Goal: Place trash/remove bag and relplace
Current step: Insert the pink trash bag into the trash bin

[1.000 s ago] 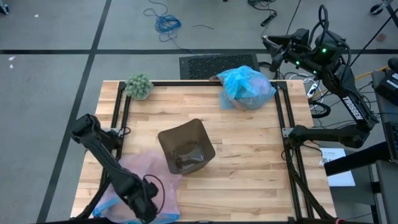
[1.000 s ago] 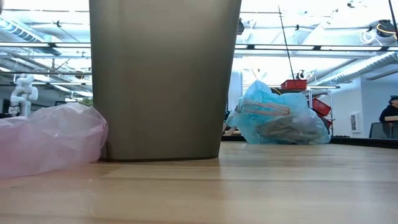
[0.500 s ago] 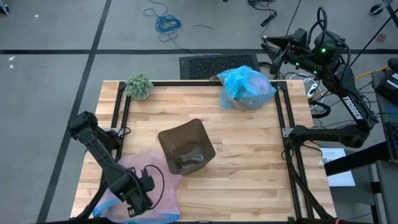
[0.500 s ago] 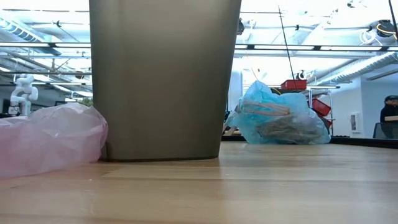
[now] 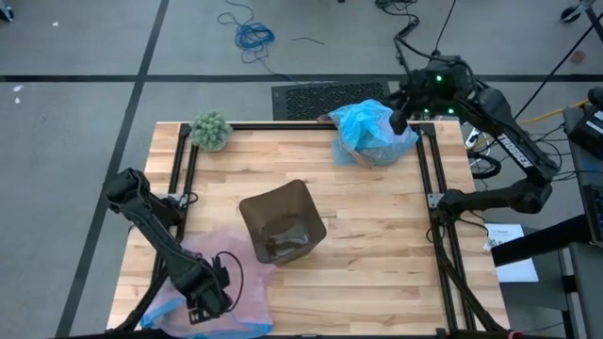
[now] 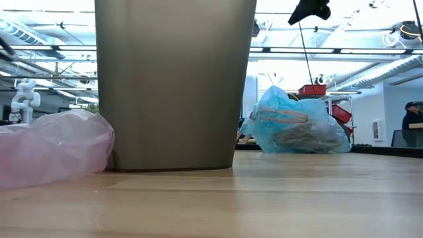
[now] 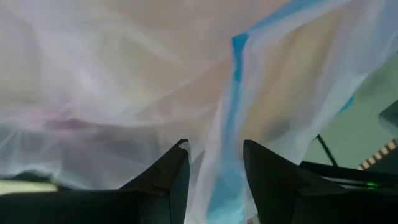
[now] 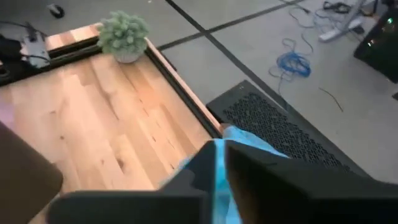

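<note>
A light wooden table (image 5: 377,226) framed by black rails stands on a grey floor (image 5: 85,141) crossed by dark seams. A coiled blue cable (image 5: 252,36) lies on the floor at the top centre of the overhead frame, with a black perforated mat (image 5: 316,98) just beyond the table's far edge. In the table-level view, the room behind shows white ceiling beams, bright overhead light, a small white figure (image 6: 25,98) at left and a person (image 6: 413,122) at far right.
</note>
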Motion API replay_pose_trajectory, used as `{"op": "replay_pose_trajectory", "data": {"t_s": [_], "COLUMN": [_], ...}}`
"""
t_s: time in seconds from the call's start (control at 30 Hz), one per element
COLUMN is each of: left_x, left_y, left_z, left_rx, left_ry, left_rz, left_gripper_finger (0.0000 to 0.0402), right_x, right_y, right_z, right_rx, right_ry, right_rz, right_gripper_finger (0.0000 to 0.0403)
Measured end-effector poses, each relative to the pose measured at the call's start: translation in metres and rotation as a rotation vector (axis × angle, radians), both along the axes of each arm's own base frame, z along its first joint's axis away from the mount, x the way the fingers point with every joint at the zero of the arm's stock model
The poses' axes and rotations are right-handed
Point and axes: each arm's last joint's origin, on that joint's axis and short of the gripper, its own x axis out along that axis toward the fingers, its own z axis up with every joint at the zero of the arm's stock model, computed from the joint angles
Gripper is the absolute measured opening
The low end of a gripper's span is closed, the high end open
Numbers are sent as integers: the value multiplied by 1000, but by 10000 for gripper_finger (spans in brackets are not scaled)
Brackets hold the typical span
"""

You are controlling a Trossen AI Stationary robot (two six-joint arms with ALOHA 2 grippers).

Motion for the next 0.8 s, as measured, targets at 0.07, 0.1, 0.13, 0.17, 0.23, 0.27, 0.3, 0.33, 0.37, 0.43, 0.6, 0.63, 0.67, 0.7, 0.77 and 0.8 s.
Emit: {"op": "replay_pose_trajectory", "data": {"t_s": [0.07, 0.1, 0.13, 0.17, 0.23, 0.27, 0.3, 0.33, 0.37, 0.43, 0.6, 0.63, 0.67, 0.7, 0.77, 0.8], "left_x": [1, 0, 0, 0, -1, -1, -1, -2, -4, -6, -5, -4, -2, 0, 6, 9], "left_y": [-1, -1, 0, 0, 0, 1, 1, 1, 1, 2, -3, -5, -8, -10, -15, -18], "left_z": [-4, -6, -8, -9, -14, -17, -20, -23, -26, -33, -33, -29, -25, -19, -7, 0], "left_rx": [-18, -18, -15, -18, -25, -29, -40, -56, -67, -103, -225, -237, -255, -272, -298, -316], "left_ry": [-15, -14, -12, -14, -16, -16, -15, -8, 7, 48, 95, 93, 90, 87, 70, 54], "left_rz": [-1, -1, -1, -1, 0, 0, -1, -3, -3, 5, -1, -1, 2, 11, 32, 40], "left_gripper_finger": [146, 146, 146, 146, 146, 146, 146, 146, 145, 131, 17, 11, 6, 4, 2, 2], "right_x": [1, 1, 1, 1, 2, 2, 2, 2, 2, 2, 2, 2, 2, 2, 2, 2], "right_y": [2, 3, 3, 3, 3, 3, 3, 3, 3, 3, 3, 3, 3, 3, 3, 3], "right_z": [1, 2, 2, 2, 1, 1, 2, 2, 2, 2, 2, 2, 2, 2, 2, 2], "right_rx": [-8, -7, 5, 19, 40, 45, 45, 44, 44, 44, 40, 41, 43, 43, 43, 42], "right_ry": [-9, -15, -25, -35, -45, -49, -50, -51, -50, -50, -54, -54, -55, -56, -56, -56], "right_rz": [20, 26, 29, 28, 17, 13, 11, 10, 11, 10, 10, 9, 6, 5, 5, 5], "right_gripper_finger": [16, 21, 28, 35, 50, 57, 64, 69, 75, 82, 86, 86, 86, 86, 86, 86]}}
